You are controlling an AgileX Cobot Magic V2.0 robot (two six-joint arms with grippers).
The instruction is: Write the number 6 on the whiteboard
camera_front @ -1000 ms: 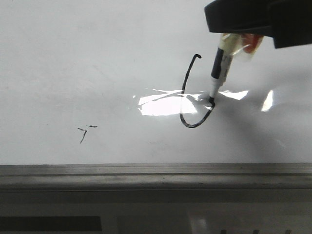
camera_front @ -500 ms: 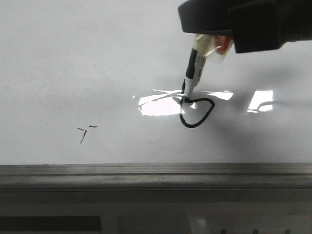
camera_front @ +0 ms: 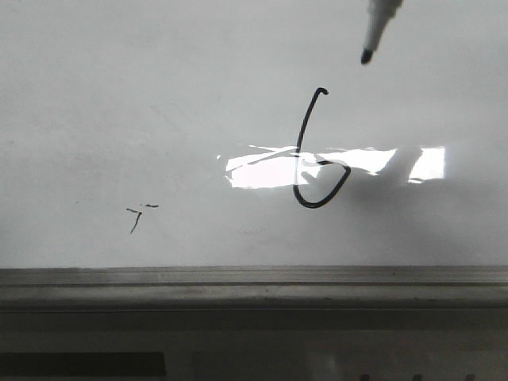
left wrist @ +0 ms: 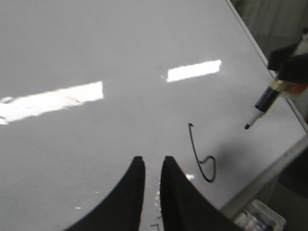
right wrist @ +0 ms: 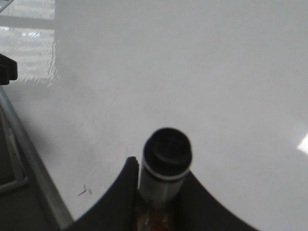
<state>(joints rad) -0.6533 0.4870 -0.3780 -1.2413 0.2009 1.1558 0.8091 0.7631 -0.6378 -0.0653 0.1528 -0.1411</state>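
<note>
The number 6 point(camera_front: 299, 159) stands in thin black line on the whiteboard point(camera_front: 159, 95), its loop closed, right of centre. A marker point(camera_front: 379, 24) hangs above and to the right of it, tip off the board. My right gripper point(right wrist: 161, 169) is shut on the marker point(right wrist: 166, 156), whose rear end faces the wrist camera. The left wrist view shows the number 6 point(left wrist: 197, 154), the marker point(left wrist: 263, 101) and the right gripper point(left wrist: 288, 67) beyond it. My left gripper point(left wrist: 152, 160) hovers over the whiteboard point(left wrist: 96, 48), jaws almost together with nothing between them.
A small black scribble point(camera_front: 136, 216) lies left of the figure. A bright glare point(camera_front: 262, 168) crosses the board. The grey metal ledge point(camera_front: 254, 278) runs along the near edge. A grey frame sits past the ledge.
The marker tip closed the loop of the 6, then lifted off the board up and to the right. The right gripper has left the front view.
</note>
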